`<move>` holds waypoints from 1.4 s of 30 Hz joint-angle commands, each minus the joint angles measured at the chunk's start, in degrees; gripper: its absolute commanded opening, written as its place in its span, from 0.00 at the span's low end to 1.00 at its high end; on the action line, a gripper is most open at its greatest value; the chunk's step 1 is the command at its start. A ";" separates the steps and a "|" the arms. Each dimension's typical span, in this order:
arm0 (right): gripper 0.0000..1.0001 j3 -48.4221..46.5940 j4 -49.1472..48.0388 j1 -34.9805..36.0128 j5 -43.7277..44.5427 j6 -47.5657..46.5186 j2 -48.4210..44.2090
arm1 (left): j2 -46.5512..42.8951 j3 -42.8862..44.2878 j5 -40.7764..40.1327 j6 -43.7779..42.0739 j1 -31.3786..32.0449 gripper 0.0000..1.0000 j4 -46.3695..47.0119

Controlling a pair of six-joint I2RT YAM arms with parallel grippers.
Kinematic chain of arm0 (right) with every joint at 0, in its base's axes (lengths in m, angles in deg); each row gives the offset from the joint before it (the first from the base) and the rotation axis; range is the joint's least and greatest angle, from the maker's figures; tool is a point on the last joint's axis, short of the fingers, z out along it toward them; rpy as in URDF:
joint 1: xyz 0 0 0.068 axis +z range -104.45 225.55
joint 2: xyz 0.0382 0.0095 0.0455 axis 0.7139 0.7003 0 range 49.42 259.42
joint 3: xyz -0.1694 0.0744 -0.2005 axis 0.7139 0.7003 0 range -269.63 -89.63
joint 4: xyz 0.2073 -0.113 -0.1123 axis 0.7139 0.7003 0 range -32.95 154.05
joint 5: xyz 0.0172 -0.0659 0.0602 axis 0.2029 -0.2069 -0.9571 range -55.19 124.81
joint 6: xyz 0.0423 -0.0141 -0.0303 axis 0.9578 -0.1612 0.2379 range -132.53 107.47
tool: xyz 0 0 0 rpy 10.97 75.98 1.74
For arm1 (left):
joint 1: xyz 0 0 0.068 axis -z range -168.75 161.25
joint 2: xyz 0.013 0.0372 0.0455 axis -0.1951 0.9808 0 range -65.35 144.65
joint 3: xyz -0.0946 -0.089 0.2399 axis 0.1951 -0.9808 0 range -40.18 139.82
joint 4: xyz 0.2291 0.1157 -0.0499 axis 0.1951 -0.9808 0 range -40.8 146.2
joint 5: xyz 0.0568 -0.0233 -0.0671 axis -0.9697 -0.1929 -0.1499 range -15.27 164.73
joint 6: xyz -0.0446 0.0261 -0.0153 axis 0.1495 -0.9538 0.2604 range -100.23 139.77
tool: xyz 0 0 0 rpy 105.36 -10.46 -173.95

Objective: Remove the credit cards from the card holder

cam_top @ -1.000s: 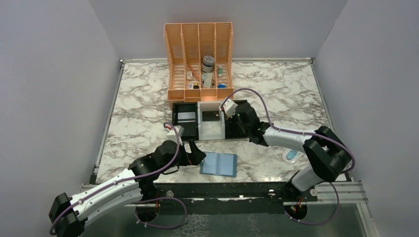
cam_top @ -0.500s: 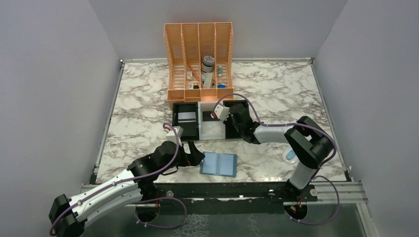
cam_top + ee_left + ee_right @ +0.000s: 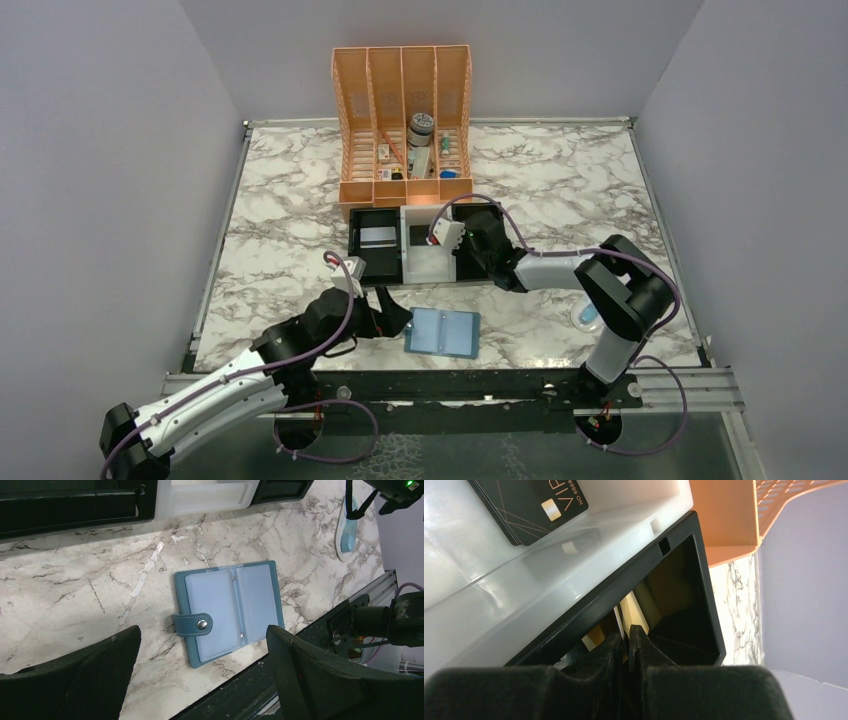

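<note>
- The right gripper [image 3: 626, 634] has swung in lower over the tray [image 3: 428, 268] during the last second, its arm folding tighter. Its tips now sit inside the right-hand black compartment.
- A gold-tan credit card [image 3: 634, 612] stands on edge in the thin slit between the jaws. They are almost together, but it cannot be told whether they still pinch the card or have let it go.
- More gold-tan shows lower in that same compartment, perhaps cards already lying there. It is too dark to be sure.
- The dark card [image 3: 531, 502] lies next door in the white middle compartment.
- The card holder [image 3: 227, 612] has not shifted. It lies open and flat on the table [image 3: 75, 595] near the front edge, both clear pockets looking empty.
- The left gripper [image 3: 393, 310] stays spread wide just beside the holder's tab side, holding nothing.
- Reading: this looks like a card's drop-off, and with the pockets bare the job seems nearly done.
</note>
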 commanded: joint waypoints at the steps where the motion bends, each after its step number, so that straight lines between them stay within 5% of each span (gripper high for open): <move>1: 0.13 0.81 0.95 -0.16 -3.41 -1.02 -0.42 | -2.16 -0.67 -1.28 0.52 -0.11 0.99 -1.92; 14: 0.31 0.51 3.56 -1.15 -4.14 0.85 -0.50 | -5.52 -1.04 -0.53 0.87 -0.19 0.99 -3.13; 25: 0.35 0.01 3.23 -1.44 -4.01 2.93 -0.05 | -4.21 -1.08 1.33 0.48 -0.17 0.99 -1.65; 28: 0.54 0.24 4.78 -1.44 -6.35 3.56 -1.68 | -3.16 -1.03 2.36 -0.02 -0.14 0.99 -0.36; 42: 0.56 1.36 2.82 -1.83 -8.72 10.89 -10.24 | 2.90 -0.63 6.85 -0.65 -0.18 0.99 4.46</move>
